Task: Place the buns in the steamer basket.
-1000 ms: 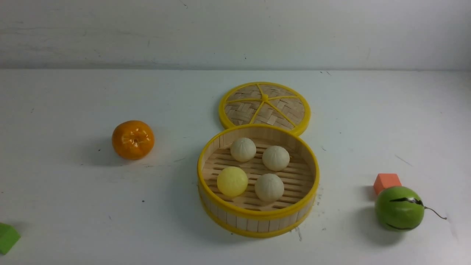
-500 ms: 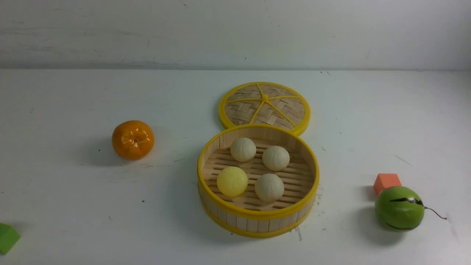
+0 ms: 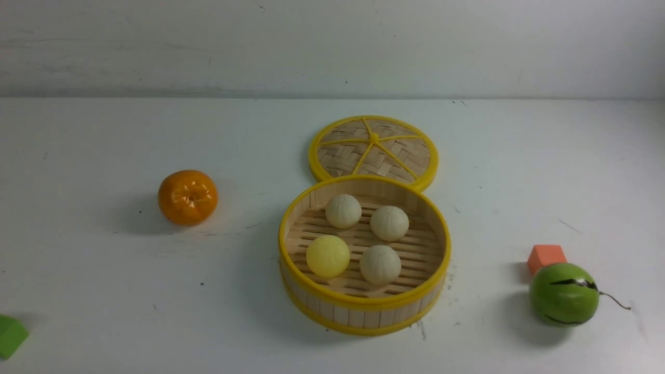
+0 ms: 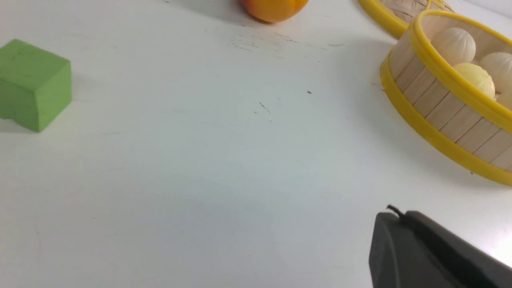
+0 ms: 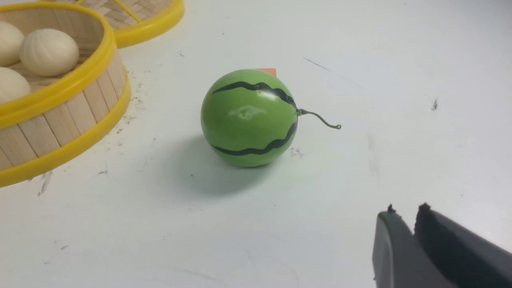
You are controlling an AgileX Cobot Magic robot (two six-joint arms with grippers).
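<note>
The steamer basket (image 3: 363, 305) stands on the table's middle, round, with bamboo walls and yellow rims. Inside it lie three cream-white buns (image 3: 343, 211) (image 3: 389, 223) (image 3: 380, 264) and one pale yellow bun (image 3: 328, 256). Neither gripper shows in the front view. In the left wrist view my left gripper (image 4: 400, 214) is shut and empty, low over bare table, short of the basket (image 4: 440, 112). In the right wrist view my right gripper (image 5: 404, 210) has a narrow gap between its tips, holds nothing, and hangs near the green ball (image 5: 250, 118).
A flat woven lid (image 3: 374, 148) lies just behind the basket. A glossy orange (image 3: 187, 197) sits to the left, and a green block (image 3: 9, 335) at the front left edge. A green ball with a stem (image 3: 563, 293) and an orange cube (image 3: 545, 257) stand at the right.
</note>
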